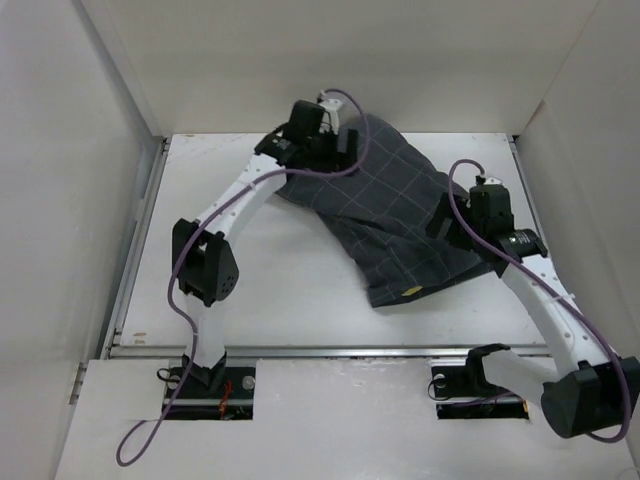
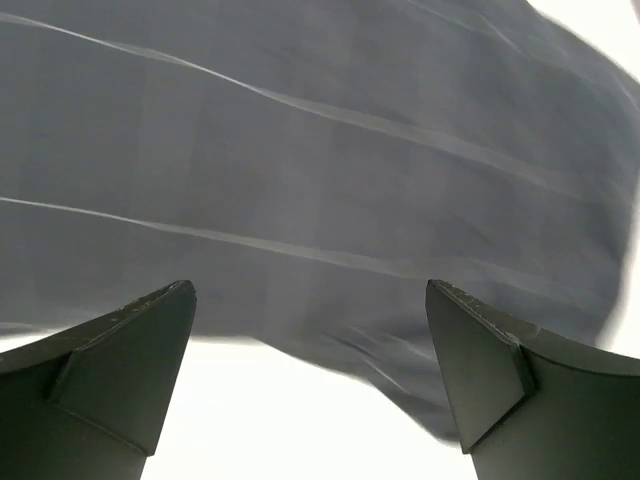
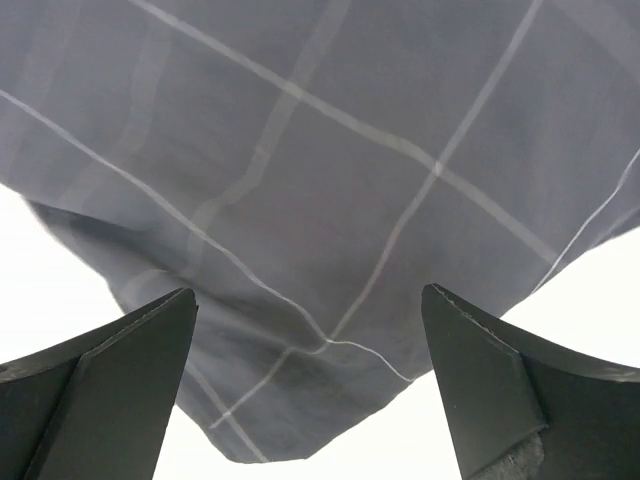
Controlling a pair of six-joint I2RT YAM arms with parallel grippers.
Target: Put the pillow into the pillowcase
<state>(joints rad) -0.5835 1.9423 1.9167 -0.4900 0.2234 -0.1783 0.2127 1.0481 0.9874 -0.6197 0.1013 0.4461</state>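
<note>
The pillowcase (image 1: pixel 390 215) is dark grey with thin pale windowpane checks; table (image 1: pixel 280 290) white.

The pillowcase (image 1: pixel 390 220) hides whatever lies inside it, so the pillow cannot be made out. A yellow speck (image 1: pixel 410 291) at its near edge is too small to name. In the left wrist view the pillowcase is blurred and cut off by the top and left edges. From above, the left gripper (image 1: pixel 322 128) at the pillowcase's far corner shows its fingertips over the cloth.
</note>
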